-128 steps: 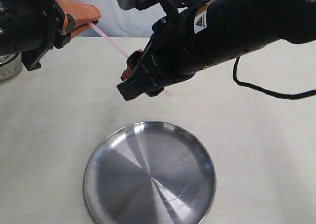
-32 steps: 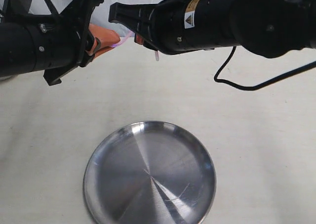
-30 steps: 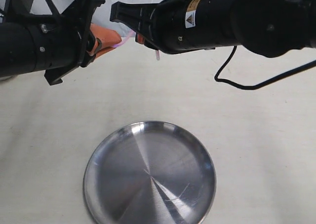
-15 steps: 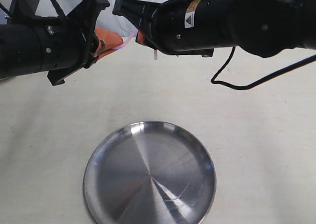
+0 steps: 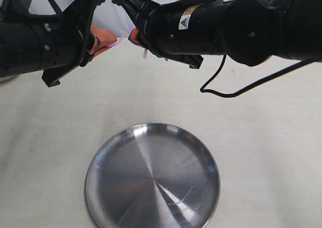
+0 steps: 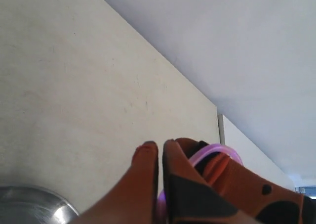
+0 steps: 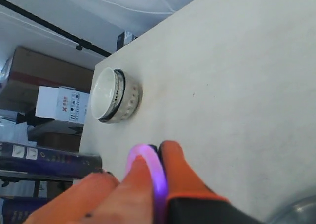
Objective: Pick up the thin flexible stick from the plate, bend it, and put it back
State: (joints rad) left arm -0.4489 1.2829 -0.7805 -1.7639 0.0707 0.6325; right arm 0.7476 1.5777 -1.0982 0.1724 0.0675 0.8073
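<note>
Pulled my left claw [image 5: 111, 39] and right claw [image 5: 135, 35] together above the round shiny steel plate [image 5: 151, 177] — both pinching the thin pink plastic stick [image 5: 123, 38], now looped. Bend's basically done — next, back down.

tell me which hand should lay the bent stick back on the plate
Right, probably. The right hand and the left hand are both shut on the bowed stick. In the exterior view the right one lines up closer to the middle of the plate, and the stick's loose end hangs from it.
</note>
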